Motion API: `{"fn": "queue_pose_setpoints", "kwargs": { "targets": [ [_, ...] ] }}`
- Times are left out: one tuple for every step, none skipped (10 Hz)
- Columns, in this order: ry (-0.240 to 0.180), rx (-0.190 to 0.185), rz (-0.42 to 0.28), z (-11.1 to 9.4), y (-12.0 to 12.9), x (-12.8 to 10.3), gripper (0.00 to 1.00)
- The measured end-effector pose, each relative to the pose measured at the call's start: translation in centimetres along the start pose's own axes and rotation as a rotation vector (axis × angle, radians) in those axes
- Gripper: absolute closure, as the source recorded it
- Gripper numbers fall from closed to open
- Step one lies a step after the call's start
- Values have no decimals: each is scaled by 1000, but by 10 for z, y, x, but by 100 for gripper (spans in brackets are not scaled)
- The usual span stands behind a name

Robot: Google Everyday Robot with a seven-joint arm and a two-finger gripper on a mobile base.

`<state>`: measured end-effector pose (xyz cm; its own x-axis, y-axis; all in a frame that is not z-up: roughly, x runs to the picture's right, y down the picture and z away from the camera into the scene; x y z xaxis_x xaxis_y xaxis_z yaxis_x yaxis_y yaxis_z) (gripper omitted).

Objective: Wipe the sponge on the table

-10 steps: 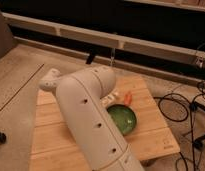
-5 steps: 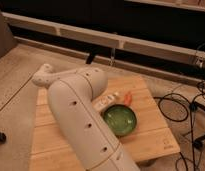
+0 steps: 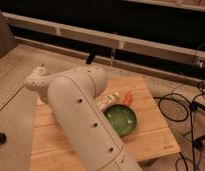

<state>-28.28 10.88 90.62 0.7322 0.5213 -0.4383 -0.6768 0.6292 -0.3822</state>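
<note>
The light wooden table [image 3: 157, 136] fills the middle of the camera view. My thick white arm [image 3: 78, 115] rises from the bottom edge and bends up to the left, with its joint end [image 3: 38, 82] over the table's left side. It covers much of the tabletop. My gripper is hidden behind the arm, and no fingers show. The sponge is also hidden.
A green bowl [image 3: 121, 120] sits right of centre on the table. A white tube [image 3: 107, 101] and a small orange item [image 3: 128, 97] lie just behind it. Black cables [image 3: 182, 106] coil on the floor at the right. A long low rail [image 3: 146, 46] runs behind the table.
My arm has swung left across the table. The bowl and tube now show more fully.
</note>
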Motion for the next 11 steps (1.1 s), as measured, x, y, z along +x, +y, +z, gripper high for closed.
{"fn": "queue_pose_setpoints", "kwargs": {
  "targets": [
    [18, 17, 11, -1, -4, 16, 72],
    [31, 28, 26, -2, -9, 26, 69],
    [37, 34, 33, -2, -12, 32, 63],
    [37, 33, 32, -2, -11, 32, 55],
    [37, 32, 29, -2, -9, 31, 43],
    [37, 32, 29, -2, -9, 31, 35],
    [37, 32, 30, -2, -10, 31, 25],
    [37, 32, 30, -2, -10, 31, 21],
    [37, 32, 29, -2, -10, 31, 20],
    [37, 32, 29, -2, -10, 31, 20],
    [37, 32, 30, -2, -10, 31, 20]
  ]
}}
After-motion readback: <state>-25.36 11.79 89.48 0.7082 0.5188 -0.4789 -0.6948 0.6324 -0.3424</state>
